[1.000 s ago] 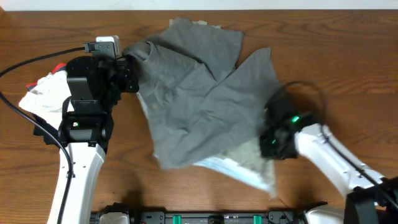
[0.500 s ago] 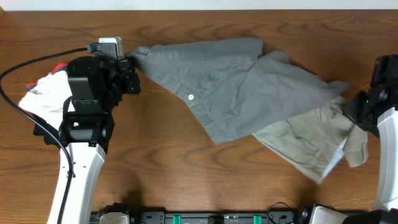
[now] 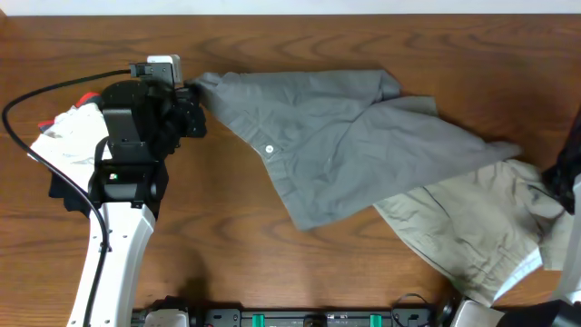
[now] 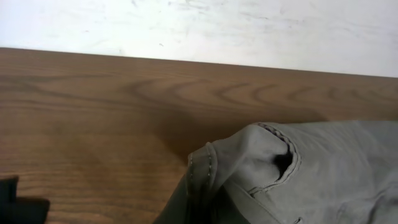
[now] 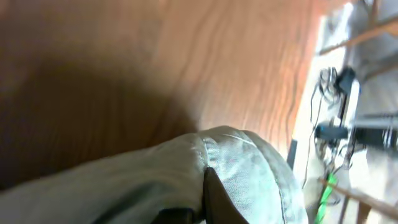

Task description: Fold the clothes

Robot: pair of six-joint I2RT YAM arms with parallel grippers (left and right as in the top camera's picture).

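The clothes lie spread across the table: mid-grey shorts [image 3: 336,145] run from upper left toward the right, and a pale beige garment [image 3: 472,232] trails from under them at the lower right. My left gripper [image 3: 192,91] is shut on the grey shorts' left corner; in the left wrist view the stitched waistband [image 4: 273,168] bunches right at the gripper [image 4: 205,214]. At the frame's right edge my right gripper [image 3: 565,182] is shut on the beige garment. In the right wrist view the beige fabric [image 5: 242,162] wraps over a dark finger [image 5: 214,199].
A crumpled white cloth with a red patch [image 3: 68,132] lies left of the left arm, and a black cable [image 3: 45,91] loops there. A black rail [image 3: 300,318] runs along the table's front edge. Off the table's right edge stands cabled equipment [image 5: 339,118].
My right gripper has swung far to the right with the beige garment, pulling the crumpled heap out into a long stretched spread. The left gripper has stayed in place, still gripping.
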